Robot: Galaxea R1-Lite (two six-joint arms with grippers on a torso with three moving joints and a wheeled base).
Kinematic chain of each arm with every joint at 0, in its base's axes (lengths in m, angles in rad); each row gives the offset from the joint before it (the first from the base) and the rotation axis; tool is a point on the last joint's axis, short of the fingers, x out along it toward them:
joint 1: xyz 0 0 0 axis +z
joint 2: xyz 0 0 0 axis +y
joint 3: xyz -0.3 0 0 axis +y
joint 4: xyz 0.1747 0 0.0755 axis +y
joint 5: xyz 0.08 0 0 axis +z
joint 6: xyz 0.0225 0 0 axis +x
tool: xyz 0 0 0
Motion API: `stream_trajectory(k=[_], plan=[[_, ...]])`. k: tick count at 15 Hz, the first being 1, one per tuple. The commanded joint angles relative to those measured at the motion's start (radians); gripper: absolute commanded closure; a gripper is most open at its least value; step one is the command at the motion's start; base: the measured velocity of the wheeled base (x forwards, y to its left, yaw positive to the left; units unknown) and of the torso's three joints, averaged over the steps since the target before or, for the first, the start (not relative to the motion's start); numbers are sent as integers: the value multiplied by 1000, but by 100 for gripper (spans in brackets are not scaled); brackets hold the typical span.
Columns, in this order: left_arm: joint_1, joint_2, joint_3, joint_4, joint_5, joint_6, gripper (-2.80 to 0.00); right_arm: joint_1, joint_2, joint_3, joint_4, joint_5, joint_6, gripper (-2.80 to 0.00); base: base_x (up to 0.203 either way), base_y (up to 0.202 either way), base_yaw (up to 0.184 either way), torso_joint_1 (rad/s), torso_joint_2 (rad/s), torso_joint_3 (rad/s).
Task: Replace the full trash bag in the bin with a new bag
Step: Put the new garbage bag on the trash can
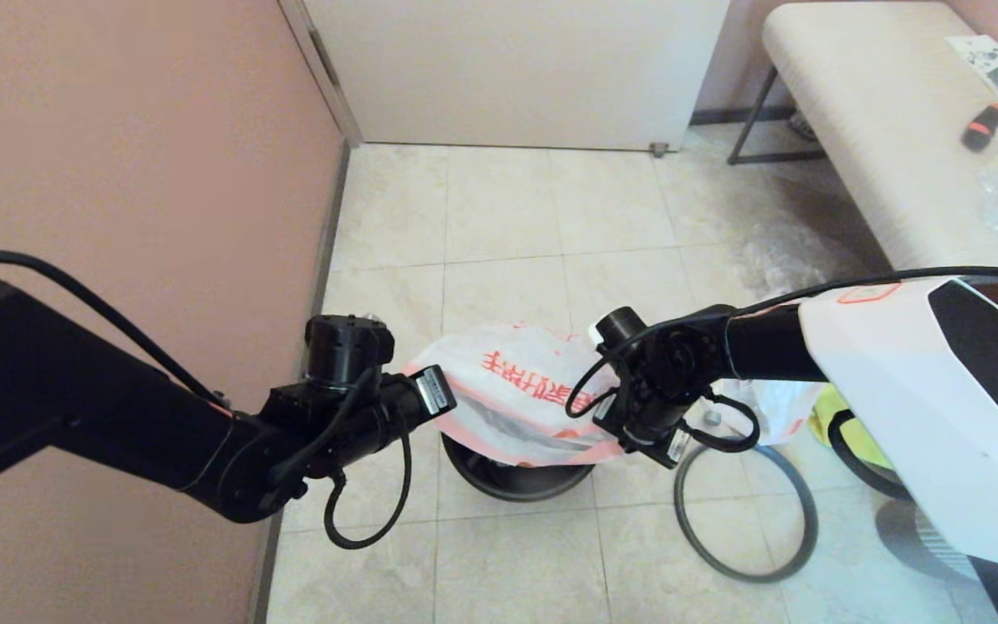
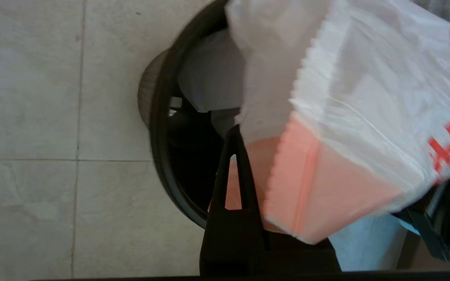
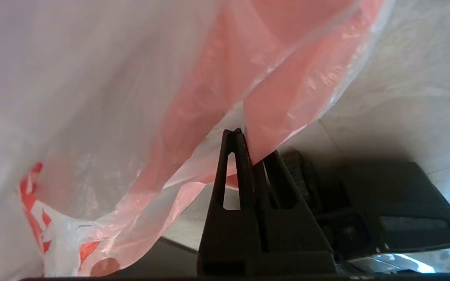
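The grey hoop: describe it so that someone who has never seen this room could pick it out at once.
On the tiled floor stands the black bin, above which the left claw and right claw hold the new bag. On the bin's right the grey hoop lies flat. It alone is a thin open ring with tile showing through.

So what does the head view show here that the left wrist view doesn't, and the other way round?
Only the head view: the new bag spanning from the left gripper to the right gripper, the grey hoop lying on the floor tiles, and the bench. Only the left wrist view: part of the bag hanging into the bin. Both: the dark inside of the bin, and the bag held over the bin by its pink edge.
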Motion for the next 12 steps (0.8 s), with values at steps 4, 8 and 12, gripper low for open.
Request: stream_trajectory(k=[4,8,12], plan=[[48,56,26,-2,3,-2,0,17,-4,35,2,1,6,0,0,0,0,0,0,0],[142,93,103,-3,-3,-1,0,50,2,26,0,-3,1,0,0,0,0,0,0,0],[160,163,108,-3,-2,2,0,94,69,15,1,-68,-4,0,0,0,0,0,0,0]])
